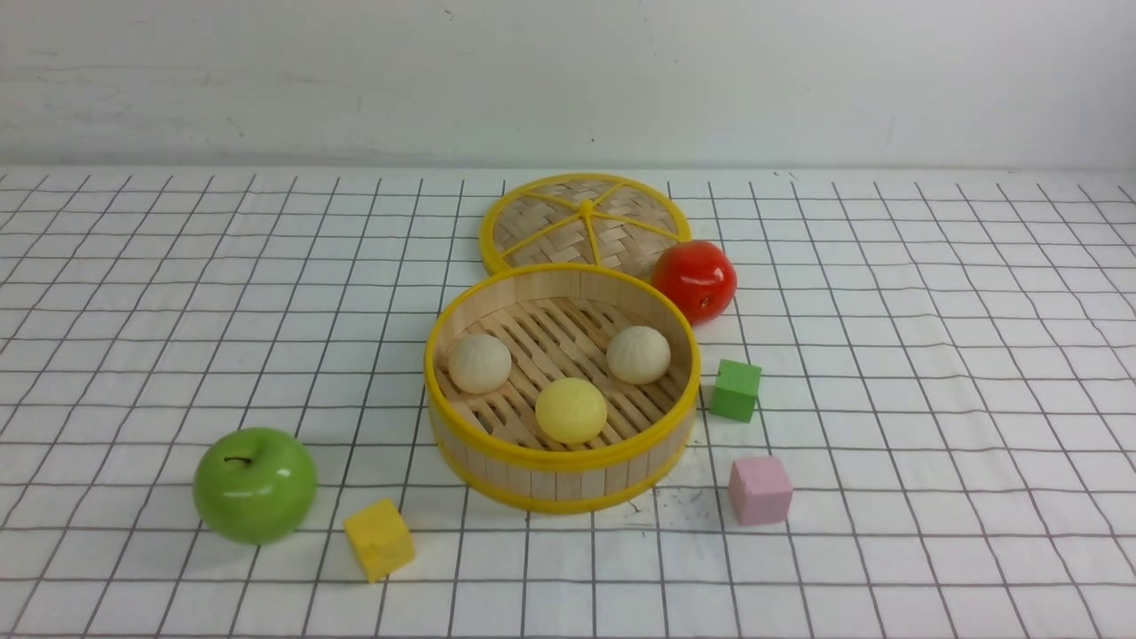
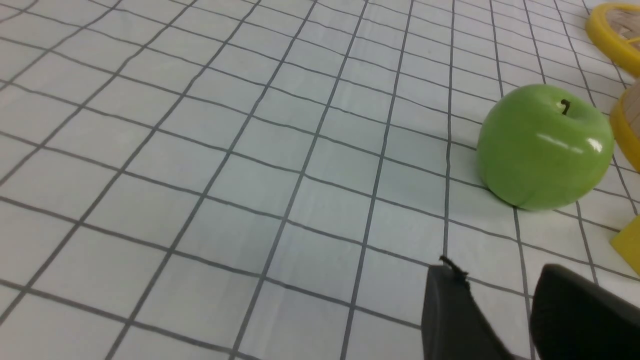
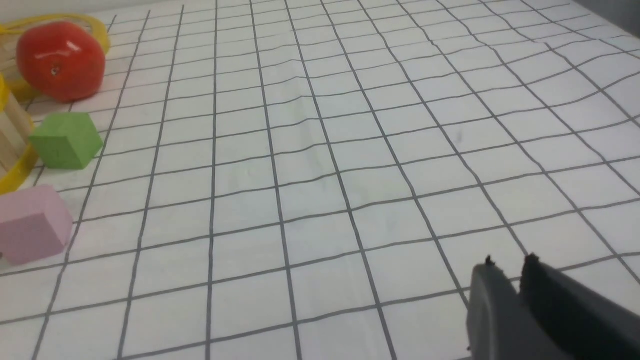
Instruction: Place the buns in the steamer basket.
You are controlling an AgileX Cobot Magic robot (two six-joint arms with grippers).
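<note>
The steamer basket (image 1: 559,457) stands mid-table with all three buns inside it: a cream bun (image 1: 479,362) at its left, another cream bun (image 1: 637,354) at its right and a pale yellow bun (image 1: 571,409) at the front. Neither arm shows in the front view. In the left wrist view my left gripper (image 2: 500,280) hovers open and empty over bare cloth, short of the green apple (image 2: 545,145). My right gripper (image 3: 510,261) holds nothing; its fingers stand almost together over the cloth, well away from the basket's wall (image 3: 10,130).
The woven lid (image 1: 586,217) lies flat behind the basket, with a red fruit (image 1: 695,280) beside it. A green apple (image 1: 256,485) and yellow cube (image 1: 379,538) sit front left. A green cube (image 1: 736,389) and pink cube (image 1: 760,489) sit right of the basket.
</note>
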